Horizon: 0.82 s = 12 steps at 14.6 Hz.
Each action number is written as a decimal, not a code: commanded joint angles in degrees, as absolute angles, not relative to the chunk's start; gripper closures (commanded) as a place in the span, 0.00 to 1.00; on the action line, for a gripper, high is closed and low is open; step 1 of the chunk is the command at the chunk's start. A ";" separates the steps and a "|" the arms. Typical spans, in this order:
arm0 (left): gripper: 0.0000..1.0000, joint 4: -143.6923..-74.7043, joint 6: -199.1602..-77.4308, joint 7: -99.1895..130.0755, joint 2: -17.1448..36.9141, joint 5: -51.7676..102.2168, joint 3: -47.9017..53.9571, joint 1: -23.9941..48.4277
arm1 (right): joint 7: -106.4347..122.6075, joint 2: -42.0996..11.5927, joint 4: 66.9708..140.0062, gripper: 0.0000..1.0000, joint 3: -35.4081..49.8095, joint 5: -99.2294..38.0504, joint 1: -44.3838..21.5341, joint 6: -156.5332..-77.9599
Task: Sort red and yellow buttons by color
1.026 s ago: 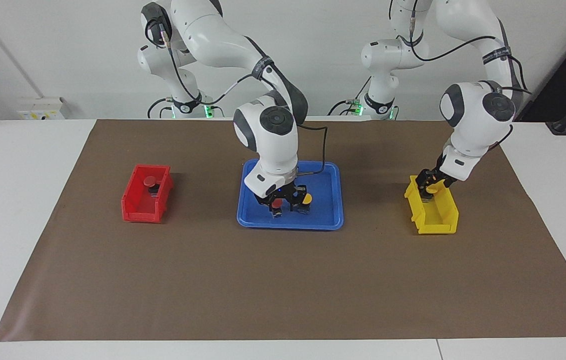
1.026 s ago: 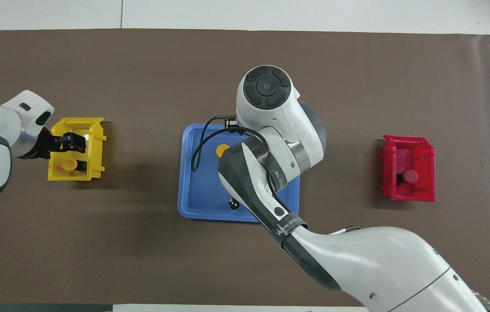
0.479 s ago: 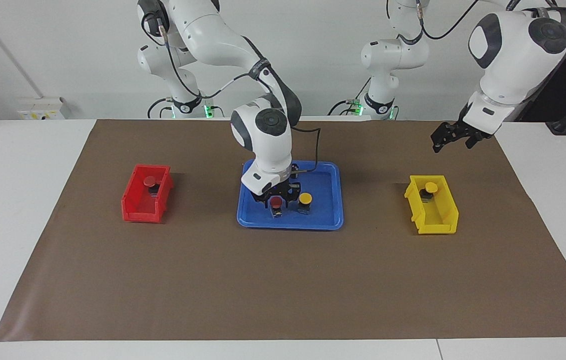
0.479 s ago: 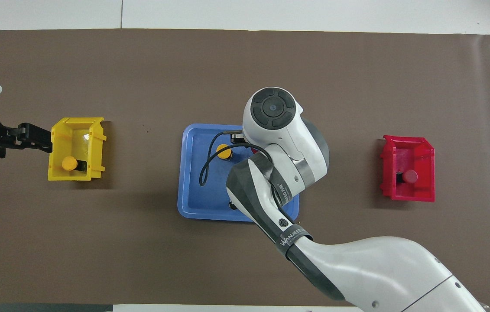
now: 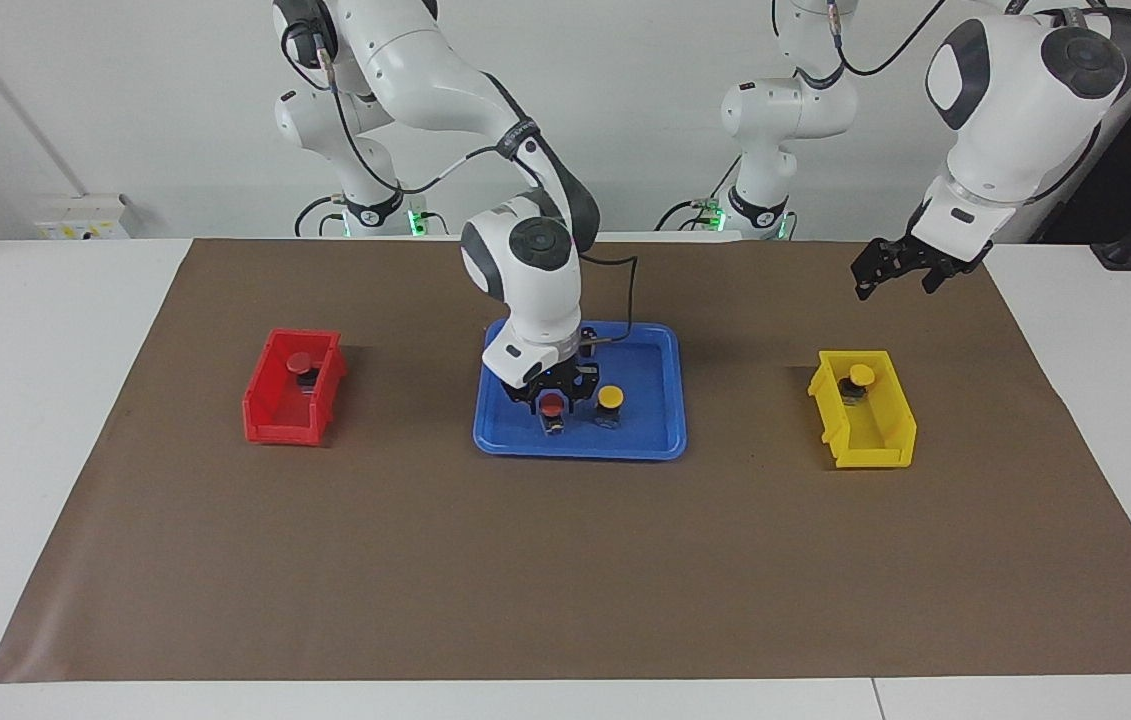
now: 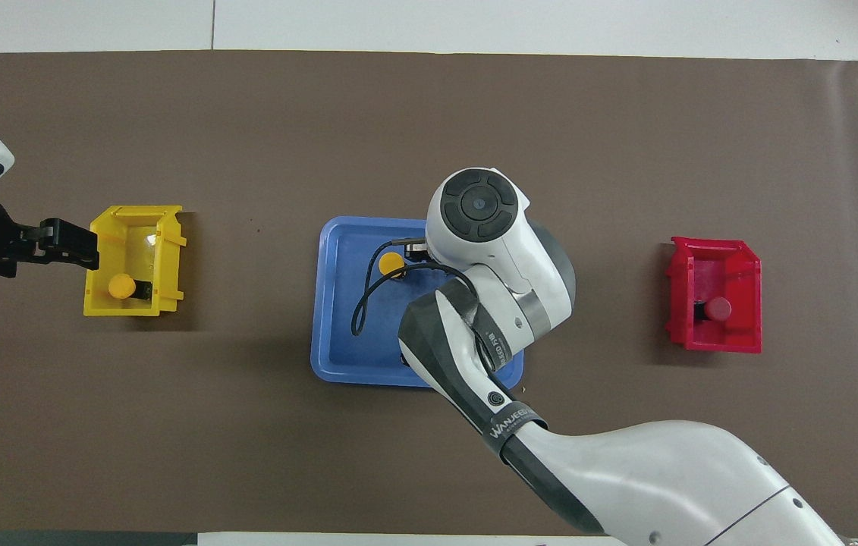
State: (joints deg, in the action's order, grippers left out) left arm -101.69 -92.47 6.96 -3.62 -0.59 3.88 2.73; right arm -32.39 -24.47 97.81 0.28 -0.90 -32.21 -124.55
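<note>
The right gripper [image 5: 552,399] is down in the blue plastic tray [image 5: 645,440] at the middle of the brown mat [image 5: 565,580], its fingers either side of a red-capped push button [image 5: 552,405]; whether they clamp it I cannot tell. A yellow-capped push button [image 5: 609,398] stands just beside it in the tray. The left gripper [image 5: 893,270] hangs released above the mat near the left arm's end of the table. Another yellow-capped button [image 5: 861,375] sits in the yellow plastic bin [image 5: 875,445], another red-capped button [image 5: 300,363] in the red plastic bin [image 5: 275,420].

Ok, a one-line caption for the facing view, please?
Right gripper at the red button in the blue tray; left gripper, open, raised above the yellow bin.
</note>
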 commanded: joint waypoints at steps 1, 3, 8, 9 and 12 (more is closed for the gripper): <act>0.00 -103.01 -93.43 6.24 -4.57 0.18 3.52 2.90 | -31.38 -22.68 100.02 0.74 0.35 -1.58 -32.25 -125.68; 0.00 -103.01 -93.34 6.24 -4.57 0.18 3.52 2.81 | -31.12 -22.76 98.80 0.83 0.26 -1.58 -31.91 -124.29; 0.00 -108.44 -99.81 8.25 -6.50 1.66 4.04 4.38 | -18.86 -13.30 94.04 0.83 0.00 -2.02 -20.16 -110.33; 0.00 -110.11 -103.24 12.44 -6.24 2.45 4.13 7.79 | -13.24 -10.57 94.30 0.83 0.00 -2.11 -15.60 -106.56; 0.00 -113.03 -113.88 25.37 -2.92 2.46 4.04 17.80 | 3.47 -6.33 98.16 0.83 -0.09 -8.32 -1.62 -102.57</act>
